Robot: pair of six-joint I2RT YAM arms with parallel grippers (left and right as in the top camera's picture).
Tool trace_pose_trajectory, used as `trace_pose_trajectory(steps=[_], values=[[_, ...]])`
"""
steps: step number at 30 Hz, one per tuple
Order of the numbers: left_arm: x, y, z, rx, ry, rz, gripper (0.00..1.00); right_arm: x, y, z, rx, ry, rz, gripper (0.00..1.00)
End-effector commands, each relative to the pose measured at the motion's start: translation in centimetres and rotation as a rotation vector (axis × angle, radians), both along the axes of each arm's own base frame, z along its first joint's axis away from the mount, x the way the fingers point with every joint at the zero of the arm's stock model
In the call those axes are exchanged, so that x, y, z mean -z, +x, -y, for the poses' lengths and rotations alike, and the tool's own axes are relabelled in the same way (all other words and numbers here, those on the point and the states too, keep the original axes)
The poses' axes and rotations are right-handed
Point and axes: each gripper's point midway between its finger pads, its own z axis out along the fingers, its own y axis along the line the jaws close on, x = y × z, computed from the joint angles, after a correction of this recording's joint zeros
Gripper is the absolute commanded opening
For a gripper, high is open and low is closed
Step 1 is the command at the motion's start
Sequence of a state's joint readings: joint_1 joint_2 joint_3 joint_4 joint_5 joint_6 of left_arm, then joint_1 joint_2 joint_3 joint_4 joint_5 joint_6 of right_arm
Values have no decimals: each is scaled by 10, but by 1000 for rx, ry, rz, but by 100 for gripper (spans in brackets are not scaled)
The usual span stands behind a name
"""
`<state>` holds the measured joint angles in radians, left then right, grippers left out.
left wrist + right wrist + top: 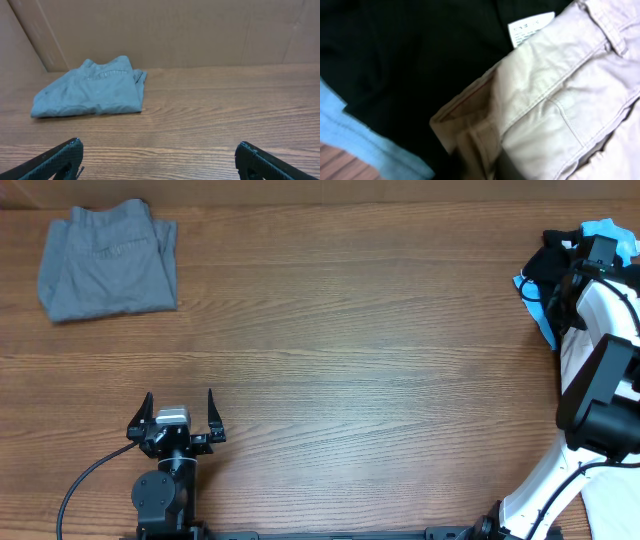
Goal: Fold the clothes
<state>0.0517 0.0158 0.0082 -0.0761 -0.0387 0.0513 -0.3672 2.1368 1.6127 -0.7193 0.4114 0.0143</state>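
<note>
A folded grey garment [108,260] lies at the far left of the table, and it also shows in the left wrist view [90,92]. My left gripper [180,415] is open and empty near the front edge, its fingers [159,160] wide apart over bare wood. My right gripper [588,255] is down in a pile of clothes at the far right edge. There I see a black garment [410,55], a light blue one [365,145] and beige trousers [560,100]. The beige cloth bunches where the jaws meet, and the fingers themselves are hidden.
The wooden table [350,350] stretches between the grey garment and the pile. A cardboard wall [165,30] stands behind the table. A black cable [85,480] runs from the left gripper.
</note>
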Motion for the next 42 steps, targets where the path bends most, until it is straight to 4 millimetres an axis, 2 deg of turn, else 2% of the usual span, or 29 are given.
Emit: trace_pose_trajectory(steps=[1, 2, 3, 5, 6, 14, 17, 20, 26, 30, 36, 42], values=[[-2, 0, 0, -3, -12, 12, 100, -27, 8, -2, -1, 5, 68, 59], [-2, 0, 0, -3, -12, 12, 100, -25, 6, -2, -2, 9, 63, 64], [-2, 0, 0, -3, -12, 12, 100, -23, 5, -3, -2, 11, 58, 78], [-2, 0, 0, -3, -12, 12, 100, -20, 3, -4, -1, 13, 53, 97], [-2, 0, 0, -3, -12, 12, 100, -19, 3, -4, -2, 16, 54, 100], [-2, 0, 0, -3, -12, 12, 100, -16, 8, -14, -24, 77, 73, 100], [-2, 0, 0, -3, -12, 12, 100, -27, 7, -15, 2, 79, 99, 100], [-2, 0, 0, -4, -12, 12, 100, -52, 7, -15, 44, 75, 167, 100], [-2, 0, 0, -3, -12, 12, 100, -132, -2, -19, 98, 52, 346, 100], [-2, 0, 0, -4, -12, 12, 100, -166, -10, -41, 60, 135, 429, 100], [-2, 0, 0, -3, -12, 12, 100, -192, -17, -71, -18, 251, 489, 100], [-2, 0, 0, -3, -12, 12, 100, -203, -30, -78, -24, 261, 489, 100]])
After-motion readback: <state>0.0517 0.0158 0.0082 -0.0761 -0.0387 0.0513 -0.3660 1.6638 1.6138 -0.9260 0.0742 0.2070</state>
